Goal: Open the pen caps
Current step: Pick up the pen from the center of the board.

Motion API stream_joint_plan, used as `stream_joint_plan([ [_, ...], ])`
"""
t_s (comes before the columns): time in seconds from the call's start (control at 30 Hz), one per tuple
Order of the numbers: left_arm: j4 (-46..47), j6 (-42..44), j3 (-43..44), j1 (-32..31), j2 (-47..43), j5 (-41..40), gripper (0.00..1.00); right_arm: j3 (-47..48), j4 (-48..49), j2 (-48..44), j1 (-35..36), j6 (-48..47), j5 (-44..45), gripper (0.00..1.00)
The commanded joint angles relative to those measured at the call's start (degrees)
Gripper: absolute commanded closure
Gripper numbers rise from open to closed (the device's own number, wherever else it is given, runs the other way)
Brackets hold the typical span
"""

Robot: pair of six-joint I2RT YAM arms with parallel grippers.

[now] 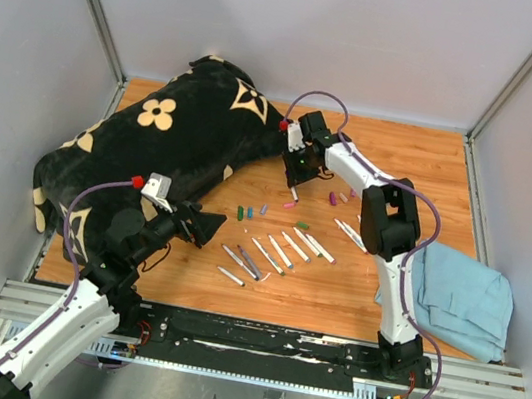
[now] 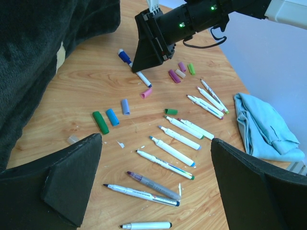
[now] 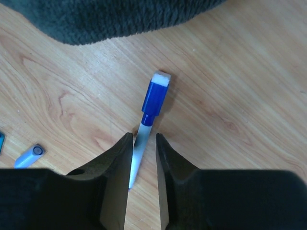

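The right fingers straddle the white barrel of a pen near the middle of the desk's far edge, just beside the black blanket. They are drawn in narrow around it. I cannot tell whether they already pinch it or only bracket it. The blue cap is on the pen's far end, clear of the fingers and pointing toward the blanket.

The left fingers are spread wide and hold nothing. They hover over the near-left part of the desk, well apart from this pen. Loose caps and bare-tipped pens lie across the middle, and a blue cloth sits by the right edge.

What could go wrong from here:
- The barrel sits slightly off-centre between the fingers, so one side may meet it first and roll or skid it across the wood.
- The grip is high on the barrel, just below the cap. A pull on the cap could twist or slide the pen in the pinch.
- The cap lies close to the blanket, which leaves the left fingers little room to come in. They could snag the fabric.
- The left arm must cross the scattered caps and pens. A low approach would knock them about.
- A hard tug could flick the freed cap off the desk or under the blanket.
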Motion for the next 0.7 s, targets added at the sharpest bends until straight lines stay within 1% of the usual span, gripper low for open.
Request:
stream_joint_plan([
  [0.0, 0.7, 1.0, -0.5, 0.4, -0.5, -0.2, 0.01, 2.6, -2.9, 1.6, 0.9, -0.9, 2.3, 0.75],
  [0.17, 0.6, 1.0, -0.5, 0.4, -0.6, -0.2, 0.01, 2.7, -3.5, 1.2, 0.1, -3.3, 3.8, 0.85],
  [0.33, 0.5, 1.0, -0.4, 0.4, -0.6, 0.1, 0.01, 2.2, -4.5, 0.9, -1.4, -7.5, 5.3, 0.86],
  [0.5, 0.5, 0.8, -0.3, 0.3, -0.7, 0.5, 0.01, 1.8, -6.3, 0.2, -2.1, -13.8, 6.2, 0.81],
  [0.67, 0.7, 0.4, -0.4, 0.3, -0.7, 1.0, 0.01, 2.3, -8.2, 0.6, -2.1, -17.5, 7.2, 0.71],
])
